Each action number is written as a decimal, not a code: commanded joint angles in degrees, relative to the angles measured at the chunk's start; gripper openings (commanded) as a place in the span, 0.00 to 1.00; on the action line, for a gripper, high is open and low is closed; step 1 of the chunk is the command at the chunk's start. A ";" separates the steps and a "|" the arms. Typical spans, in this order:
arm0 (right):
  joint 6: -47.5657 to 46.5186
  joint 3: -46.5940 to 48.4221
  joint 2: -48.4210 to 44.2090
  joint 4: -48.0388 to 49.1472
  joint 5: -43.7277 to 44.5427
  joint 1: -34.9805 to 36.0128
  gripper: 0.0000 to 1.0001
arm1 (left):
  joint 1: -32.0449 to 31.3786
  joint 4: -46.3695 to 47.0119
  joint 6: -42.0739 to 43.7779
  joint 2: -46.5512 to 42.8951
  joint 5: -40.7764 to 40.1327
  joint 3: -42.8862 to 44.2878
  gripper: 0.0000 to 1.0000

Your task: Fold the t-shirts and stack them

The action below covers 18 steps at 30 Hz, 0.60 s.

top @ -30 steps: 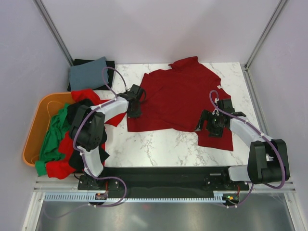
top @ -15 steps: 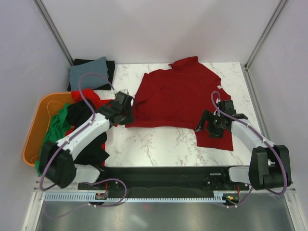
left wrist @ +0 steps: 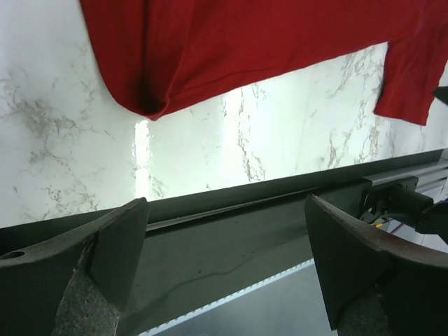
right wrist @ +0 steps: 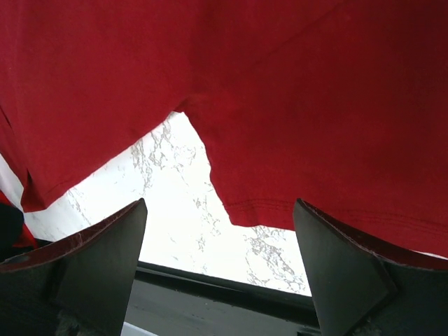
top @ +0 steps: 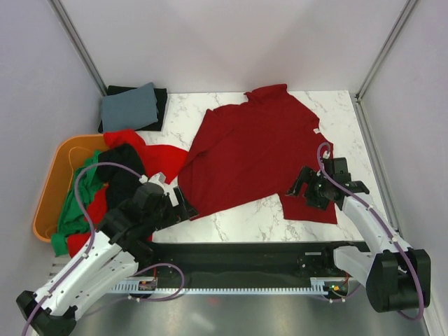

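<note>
Top view first: the dark red t-shirt (top: 252,147) lies spread on the marble table (top: 245,218), its long axis running from the collar at 1 o'clock to the hem at 7 o'clock. My left gripper (top: 183,208) sits just beside the hem corner (top: 190,210), so the cloth lies toward 1 o'clock from it. My right gripper (top: 308,187) is over the sleeve (top: 313,208) at the shirt's 5 o'clock. A heap of t-shirts (top: 105,185) in bright red, green and black fills the orange tub (top: 50,175) at 9 o'clock, and a folded stack (top: 129,106) rests at 11 o'clock.

Left wrist view: the left gripper (left wrist: 224,204) is released, its jaws spread wide with nothing between them. The hem corner (left wrist: 150,105) is at 11 o'clock, apart from the fingers.

Right wrist view: the right gripper (right wrist: 217,208) is likewise spread and empty. The sleeve (right wrist: 294,161) edge hangs at 12 o'clock, just ahead of the jaws. I cannot tell if anything touches.

I judge the left arm nearer the hem and the right nearer the sleeve
</note>
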 commanded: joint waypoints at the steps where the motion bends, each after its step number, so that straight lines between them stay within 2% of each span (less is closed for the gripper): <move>1: 1.74 -1.27 -0.36 1.15 0.43 -0.12 0.93 | -0.07 -0.37 0.75 3.22 -4.22 5.04 1.00; 2: 1.74 -1.36 -0.01 1.50 0.25 -0.12 0.93 | -0.07 0.07 2.51 6.20 -6.76 9.15 1.00; 3: 1.65 -1.36 0.17 2.03 0.16 -0.12 0.93 | -0.15 0.68 6.44 14.33 -7.74 11.63 1.00; 5: 1.22 -1.01 0.96 2.29 0.25 -0.03 0.93 | -0.15 2.78 10.85 23.32 -10.20 17.33 1.00; 6: 0.87 -0.92 1.23 2.47 0.25 -0.12 0.93 | -0.15 3.41 14.88 27.55 -11.69 23.80 1.00; 7: 0.78 -0.75 1.40 2.47 0.69 -0.03 0.93 | -0.15 3.93 16.83 36.29 -13.45 27.26 1.00; 8: 0.51 -0.75 1.40 2.56 0.78 -0.03 0.93 | -0.24 4.81 18.94 40.38 -17.03 30.78 1.00; 9: 0.34 -0.75 1.40 2.99 0.78 0.06 0.93 | -0.16 5.95 22.36 44.16 -19.24 37.95 1.00; 10: 0.16 -1.10 1.32 3.08 0.78 -0.03 0.93 | -0.07 7.18 24.30 52.73 -20.66 41.50 1.00; 11: 0.07 -1.45 1.23 3.35 0.87 -0.03 0.93 | 0.02 7.97 26.33 56.64 -21.80 45.19 1.00; 12: -0.36 -1.80 1.14 3.78 0.95 -0.03 0.93 | 0.11 8.68 29.04 61.47 -22.07 53.14 1.00; 13: -0.46 -2.32 1.14 3.79 0.95 -0.03 0.93 | 0.20 8.69 29.94 65.69 -22.25 57.23 0.99; 14: -0.72 -2.42 1.23 3.53 0.69 -0.03 0.93 | 0.28 8.60 30.91 74.35 -22.34 61.53 0.96; 15: -1.24 -2.33 1.05 2.31 0.17 0.06 0.93 | 0.29 8.42 32.05 78.18 -22.17 69.49 0.94; 18: 0.59 -2.59 -1.84 0.98 -2.20 0.76 0.92 | 0.46 8.07 33.46 92.16 -21.02 84.48 0.87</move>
